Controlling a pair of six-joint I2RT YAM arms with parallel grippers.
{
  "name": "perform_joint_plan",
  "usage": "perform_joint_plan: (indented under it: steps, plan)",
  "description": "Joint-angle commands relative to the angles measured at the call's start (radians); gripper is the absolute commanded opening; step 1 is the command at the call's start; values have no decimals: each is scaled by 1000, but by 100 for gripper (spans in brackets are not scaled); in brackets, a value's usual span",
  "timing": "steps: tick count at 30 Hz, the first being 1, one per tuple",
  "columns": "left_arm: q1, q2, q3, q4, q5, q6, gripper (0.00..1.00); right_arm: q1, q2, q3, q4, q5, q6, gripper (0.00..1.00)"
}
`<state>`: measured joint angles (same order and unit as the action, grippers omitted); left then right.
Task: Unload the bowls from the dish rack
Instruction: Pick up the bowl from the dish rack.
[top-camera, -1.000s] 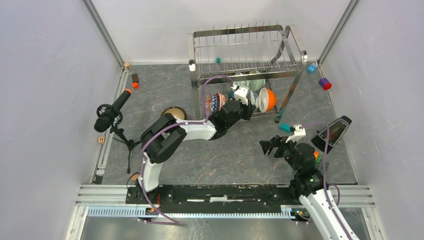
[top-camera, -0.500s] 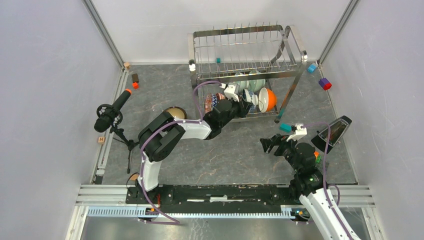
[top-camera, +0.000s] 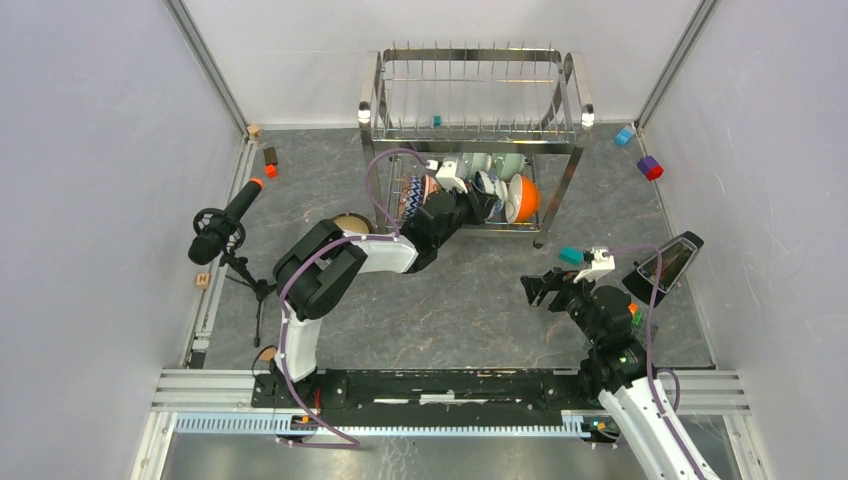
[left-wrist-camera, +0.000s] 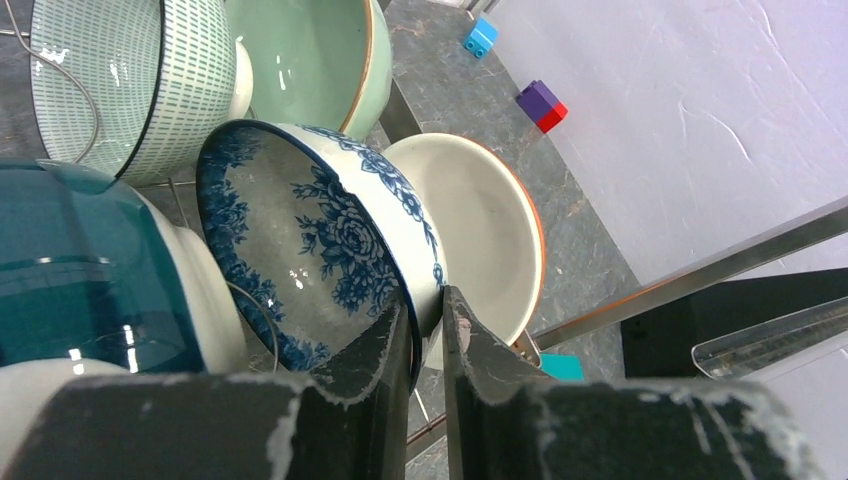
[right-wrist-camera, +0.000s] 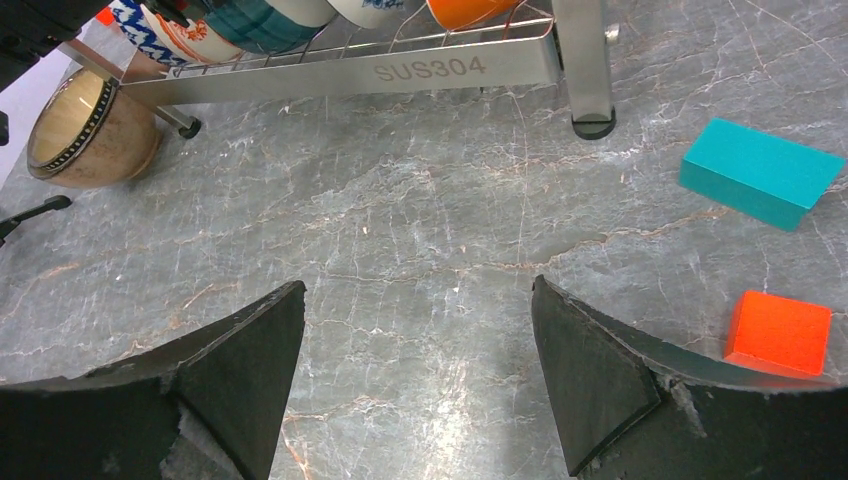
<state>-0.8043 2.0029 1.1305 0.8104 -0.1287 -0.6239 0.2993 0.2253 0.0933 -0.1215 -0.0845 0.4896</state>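
Observation:
The dish rack (top-camera: 470, 60) stands at the back of the table, with several bowls on edge in its lower tier. In the left wrist view, my left gripper (left-wrist-camera: 425, 305) is shut on the rim of the blue-and-white bowl (left-wrist-camera: 300, 230), one finger inside and one outside. An orange bowl with a cream inside (left-wrist-camera: 480, 230) leans just behind it; a pale green bowl (left-wrist-camera: 300, 60) and a teal one (left-wrist-camera: 60, 270) sit alongside. A brown bowl (top-camera: 347, 224) rests on the table left of the rack. My right gripper (top-camera: 535, 290) hovers open over bare table, holding nothing.
A microphone on a stand (top-camera: 225, 225) is at the left. A teal block (right-wrist-camera: 758, 172) and an orange block (right-wrist-camera: 780, 332) lie to the right of my right gripper. A black holder (top-camera: 665, 262) and a purple-red block (top-camera: 650, 167) are by the right wall.
The rack has slid left and squared up while my left gripper, pinching the blue-and-white bowl, moved left and back. The right arm stayed still.

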Motion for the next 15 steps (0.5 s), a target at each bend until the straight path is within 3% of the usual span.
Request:
perform_joint_plan:
  steps: [1, 15]
  plan:
    - [11, -25, 64, 210, -18, -65, 2, 3, -13, 10, 24, 20, -19, 89]
    - [9, -62, -47, 319, -1, -42, 2, 3, -27, 2, 26, 6, -19, 89]
